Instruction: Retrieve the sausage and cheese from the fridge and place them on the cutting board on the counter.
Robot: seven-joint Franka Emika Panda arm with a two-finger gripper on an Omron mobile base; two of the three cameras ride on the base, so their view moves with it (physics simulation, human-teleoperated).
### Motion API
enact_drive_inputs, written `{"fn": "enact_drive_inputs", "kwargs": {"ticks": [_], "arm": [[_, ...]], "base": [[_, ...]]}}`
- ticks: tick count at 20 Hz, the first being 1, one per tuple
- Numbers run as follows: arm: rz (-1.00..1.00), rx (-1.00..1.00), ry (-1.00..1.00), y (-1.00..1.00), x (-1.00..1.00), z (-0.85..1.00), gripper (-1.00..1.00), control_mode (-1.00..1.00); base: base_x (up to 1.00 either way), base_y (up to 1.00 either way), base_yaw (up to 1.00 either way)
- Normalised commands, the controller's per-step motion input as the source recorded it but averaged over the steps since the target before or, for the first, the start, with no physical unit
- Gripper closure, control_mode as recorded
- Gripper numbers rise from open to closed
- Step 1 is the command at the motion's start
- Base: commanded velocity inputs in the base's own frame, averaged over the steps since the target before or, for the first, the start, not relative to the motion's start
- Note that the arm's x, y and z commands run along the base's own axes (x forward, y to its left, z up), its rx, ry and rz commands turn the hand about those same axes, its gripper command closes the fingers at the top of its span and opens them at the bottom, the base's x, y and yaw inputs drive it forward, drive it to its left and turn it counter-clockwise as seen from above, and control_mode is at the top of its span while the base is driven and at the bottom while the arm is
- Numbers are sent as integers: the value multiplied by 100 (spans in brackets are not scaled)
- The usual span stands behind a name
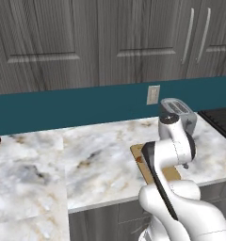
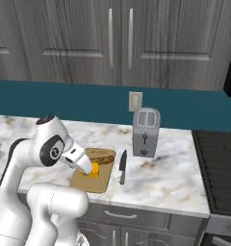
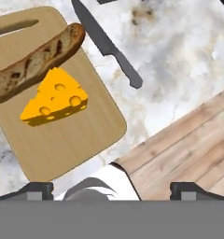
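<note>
Hand view: cheese (image 3: 54,98) flat on the cutting board (image 3: 62,140), touching the sausage (image 3: 34,63), both apparently delivered. Gripper (image 3: 111,191) above, jaws spread wide, holding nothing. Knife (image 3: 107,44) on the counter (image 3: 179,56) just right of the board.

even soft light, sharp render

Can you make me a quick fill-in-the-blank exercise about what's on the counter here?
1. The cheese lies on the ____.
2. The sausage touches the ____.
3. On the counter beside the board lies a ____.
4. The gripper's jaws are ____.

Missing words: cutting board; cheese; knife; open
</note>
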Motion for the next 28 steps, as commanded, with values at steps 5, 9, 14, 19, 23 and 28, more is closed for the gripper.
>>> {"fn": "enact_drive_inputs", "kwargs": {"ticks": [5, 9, 14, 19, 23, 28], "arm": [[24, 8, -3, 2, -46, 17, -100, -100], [10, 11, -9, 0, -29, 14, -100, -100], [0, 0, 1, 0, 0, 0, -100, -100], [0, 0, 0, 0, 0, 0, -100, -100], [0, 0, 0, 0, 0, 0, -100, 100], [0, 0, 0, 0, 0, 0, -100, 100]], "base": [[0, 0, 0], [0, 0, 0], [0, 0, 0], [0, 0, 0], [0, 0, 0], [-17, -11, 0]]}}
